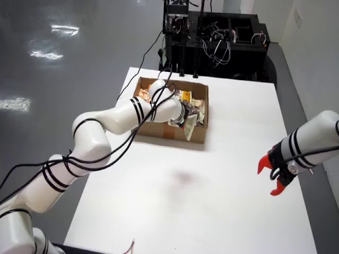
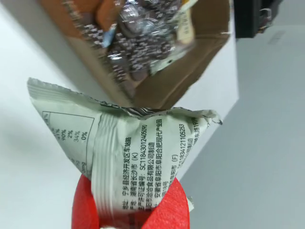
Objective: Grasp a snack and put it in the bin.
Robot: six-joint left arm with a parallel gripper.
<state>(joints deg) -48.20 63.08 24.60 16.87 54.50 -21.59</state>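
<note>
From the overhead view I see my whole arm (image 1: 114,119) reaching across the white table (image 1: 228,185) to the cardboard box (image 1: 197,132), my wrist over its near wall. That view hides my gripper (image 1: 183,123) behind the wrist, so I could not judge its opening from there; a pale green packet (image 1: 190,128) hangs just below my wrist at the box's front edge. It also shows a second arm (image 1: 312,140) well off to the right with an orange-red gripper (image 1: 273,177) hanging over the table edge, and black equipment (image 1: 214,37) beyond the box.

The camera on my wrist gives what the overhead view cannot. My red fingers (image 2: 164,205) are closed on the lower end of the snack packet (image 2: 124,148), pinching it between them. The packet is pale grey-green, crinkled, with a serrated seal across its far end, a back seam running up from my fingers, black printed text and numbers along that seam, and part of a nutrition table to the left.

Its long axis runs straight out from my fingertips, the sealed far end pointing toward the box. Just past that end sits the box corner, holding shiny brown-and-silver wrappers (image 2: 143,43) and an orange pack (image 2: 71,14).
</note>
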